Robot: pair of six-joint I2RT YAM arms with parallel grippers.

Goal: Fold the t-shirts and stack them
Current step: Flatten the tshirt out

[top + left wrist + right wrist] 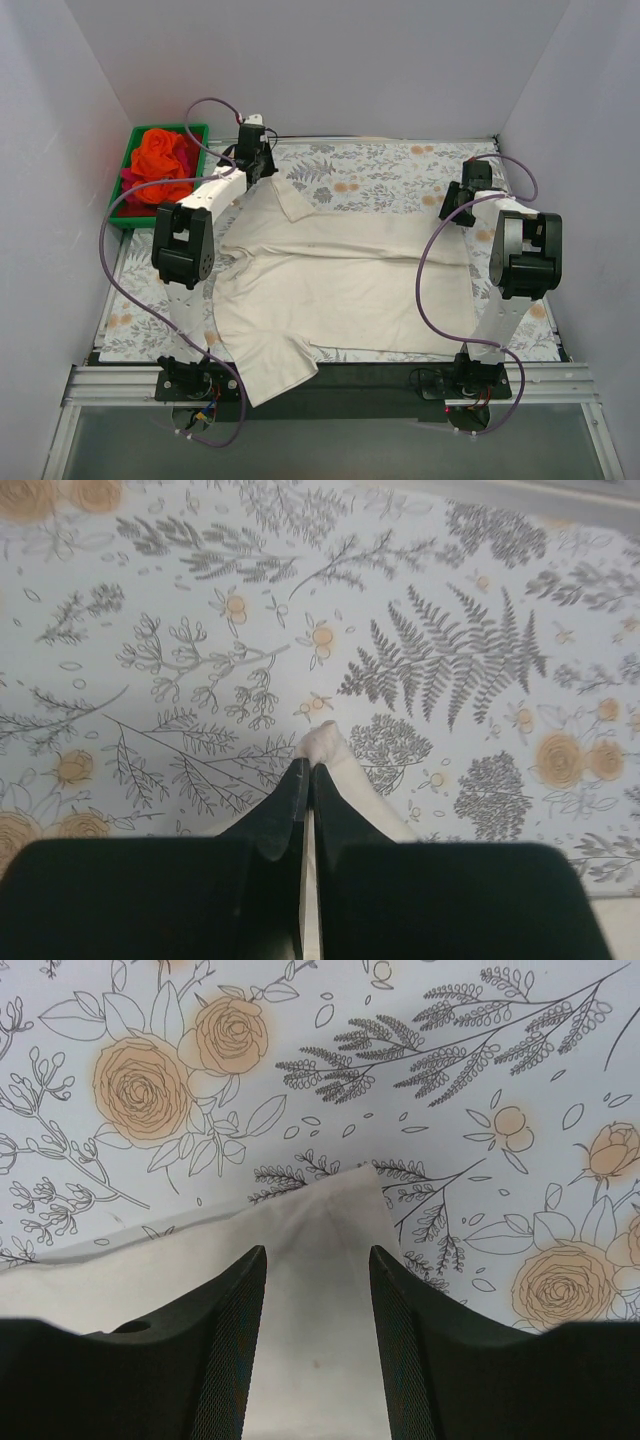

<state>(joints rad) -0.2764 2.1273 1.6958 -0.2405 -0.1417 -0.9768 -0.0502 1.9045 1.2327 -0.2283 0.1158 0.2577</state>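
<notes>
A large cream t-shirt (340, 280) lies spread across the floral tablecloth, one sleeve hanging over the near edge. My left gripper (262, 163) is at the shirt's far left corner, shut on a pinch of the cream cloth (325, 742) that pokes out past the fingertips. My right gripper (455, 212) is open over the shirt's far right corner (345, 1210), its fingers (235, 1300) either side of the cloth. Orange and red-magenta t-shirts (163, 160) lie bunched in a green bin at the back left.
The green bin (125, 222) stands at the table's left edge beside my left arm. The floral tablecloth (390, 170) covers the table. White walls close in at the back and both sides. Purple cables loop from both arms.
</notes>
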